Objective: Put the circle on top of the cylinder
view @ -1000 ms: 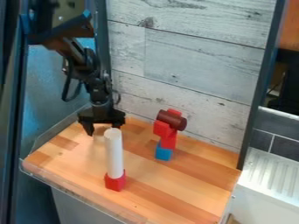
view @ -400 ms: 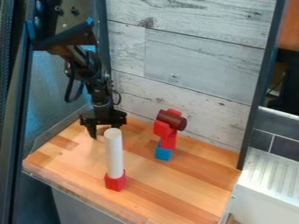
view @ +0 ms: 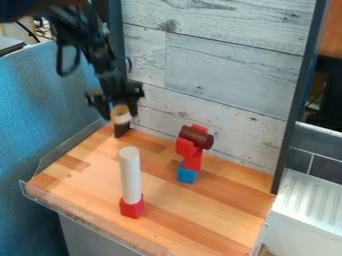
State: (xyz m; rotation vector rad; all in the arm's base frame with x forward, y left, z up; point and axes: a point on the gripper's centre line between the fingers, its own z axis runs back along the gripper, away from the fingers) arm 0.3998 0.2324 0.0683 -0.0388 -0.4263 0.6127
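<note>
Gripper (view: 120, 114), upper left, grasping round tan piece (view: 121, 115). White cylinder (view: 131, 175) upright on red block (view: 131, 207), lower left. Brown cylinder (view: 196, 137) atop stacked blocks (view: 192, 161), near centre.

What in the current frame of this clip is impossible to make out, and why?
Camera view:
- Round tan piece at the gripper: blurred; its full shape and how firmly it is held are unclear.
- Dark shape just below it: blurred; unidentifiable.
- Arm: upper part cut off by the top edge.
- Back of the white cylinder: hidden by its own front.
</note>
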